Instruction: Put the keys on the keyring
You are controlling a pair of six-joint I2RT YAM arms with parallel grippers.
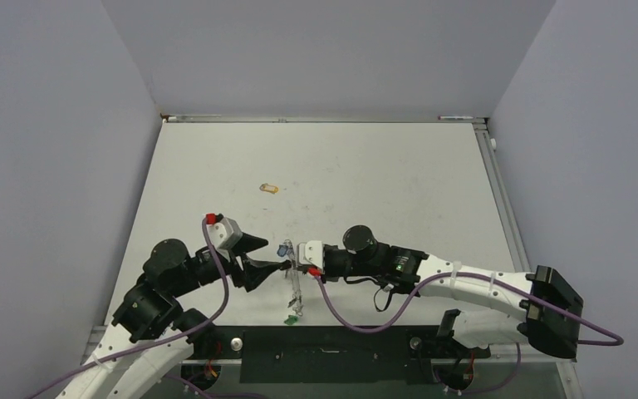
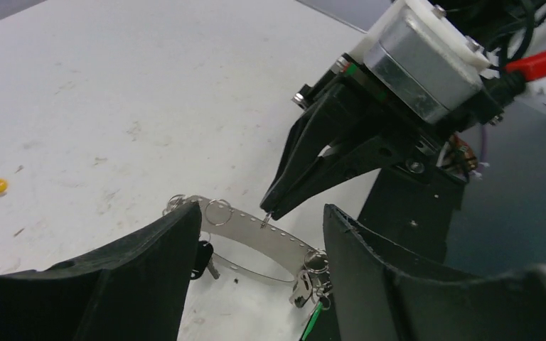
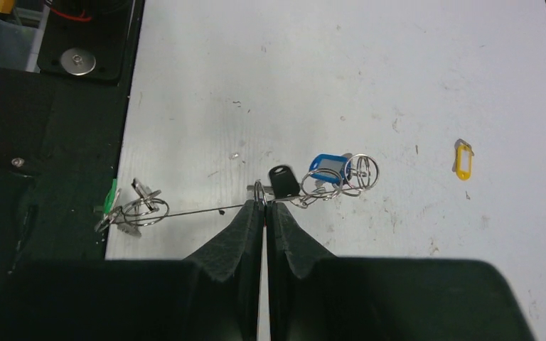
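Left fingers [image 2: 181, 231]: open, both short of the thin silvery metal keyring [image 2: 252, 238], not clamped on it.
Right fingers [image 3: 252, 220]: closed, tips pinching keyring approx mid-length; looks like at a small split ring, hard to tell.
Keyring pos: near front edge of white desk [image 3: 398, 71], betw. both arms.
Black-headed key [image 3: 282, 181] + blue plastic tag [image 3: 327, 169]: on keyring's far end w/ small rings.
Green plastic tag [image 3: 110, 199]: at other end, beside black base plate [image 3: 43, 142].
Yellow plastic tag [image 3: 463, 159]: flat on desk, alone, well apart.
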